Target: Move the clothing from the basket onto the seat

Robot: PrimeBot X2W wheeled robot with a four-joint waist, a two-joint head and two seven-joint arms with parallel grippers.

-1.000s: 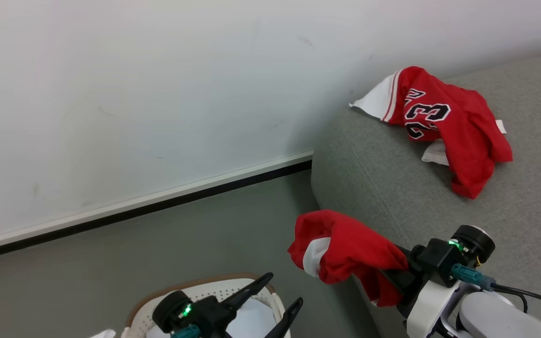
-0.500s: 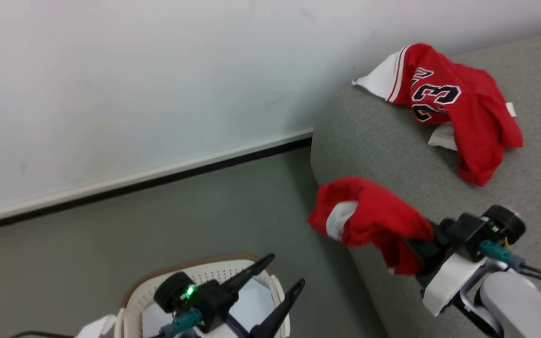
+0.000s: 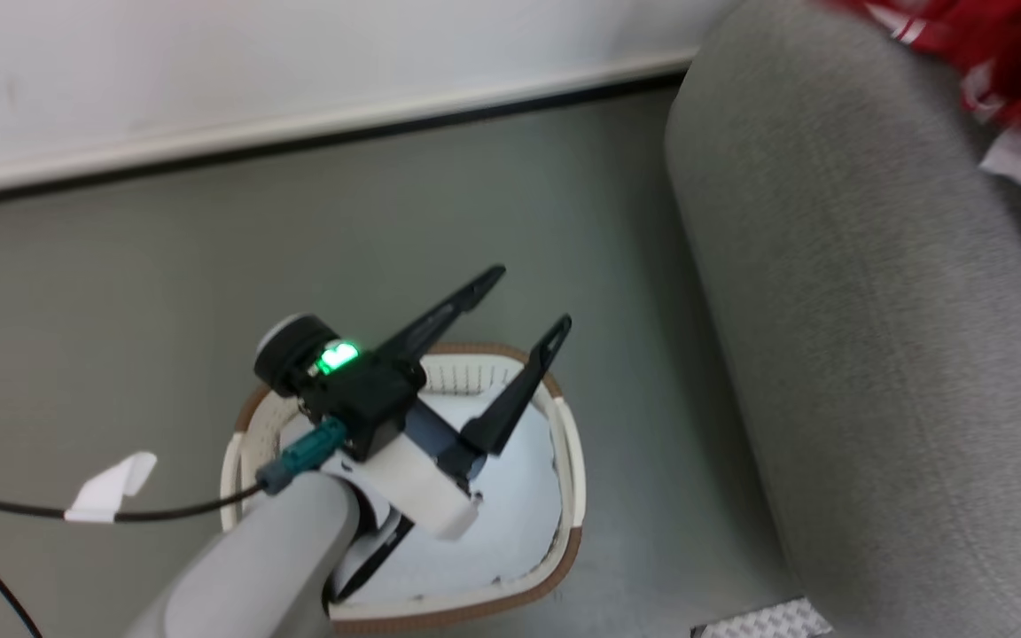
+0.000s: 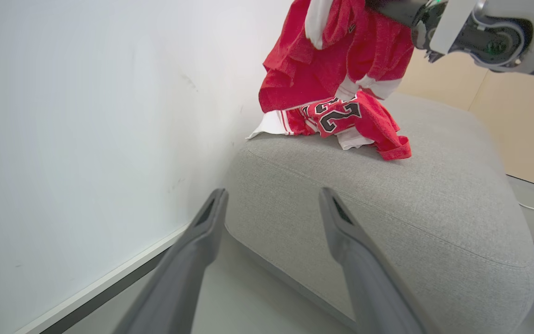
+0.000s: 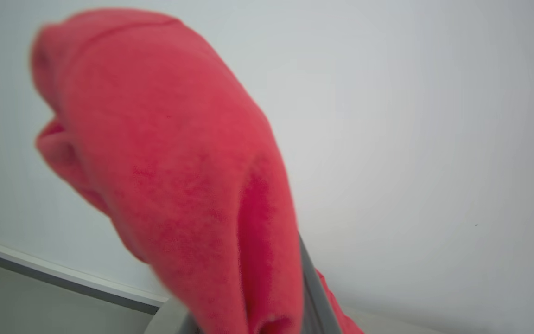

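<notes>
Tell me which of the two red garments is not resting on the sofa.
The plain red garment with white trim, hanging from the right end effector. The numbered red garment lies crumpled on the grey sofa.

On floor [image 3: 165, 266], L of seat [image 3: 830, 310]: basket [image 3: 568, 461], below left gripper [image 3: 530, 297]. On seat's far end, nr wall [image 4: 86, 116]: clothing [image 4: 355, 120], w/ more hanging just above.
</notes>
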